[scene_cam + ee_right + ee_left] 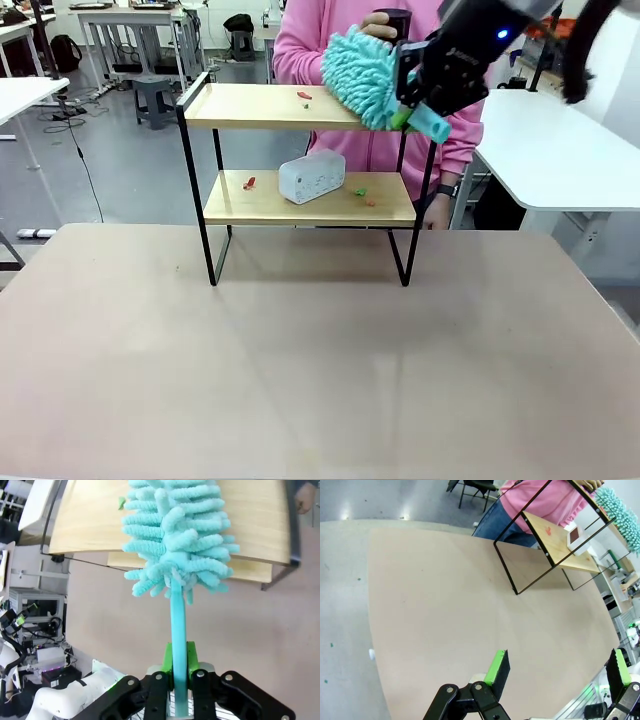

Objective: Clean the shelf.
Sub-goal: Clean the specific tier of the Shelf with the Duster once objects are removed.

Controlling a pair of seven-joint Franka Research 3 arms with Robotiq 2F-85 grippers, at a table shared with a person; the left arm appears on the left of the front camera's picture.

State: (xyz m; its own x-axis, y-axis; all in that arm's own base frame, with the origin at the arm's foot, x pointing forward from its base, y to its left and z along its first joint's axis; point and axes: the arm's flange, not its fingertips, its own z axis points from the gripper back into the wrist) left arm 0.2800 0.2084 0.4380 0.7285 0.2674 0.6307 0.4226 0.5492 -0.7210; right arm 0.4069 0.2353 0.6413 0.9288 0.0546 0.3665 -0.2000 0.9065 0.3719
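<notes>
Nearest us, the counter [320, 380] is carrying the shelf [300, 105] toward its far side. We're seeing the right pincer [180, 675] clenching the teal duster [360, 75] by its handle, fluff over the top board's right end. The left pincer [559, 660] is hanging released. Risk, we're judging: a hard sweep shoving the light shelf or flinging the red scrap [305, 96] at the person [300, 50].

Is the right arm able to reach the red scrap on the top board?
Probably yes: its duster is at the right end of that board, with nothing between it and the scrap.
</notes>
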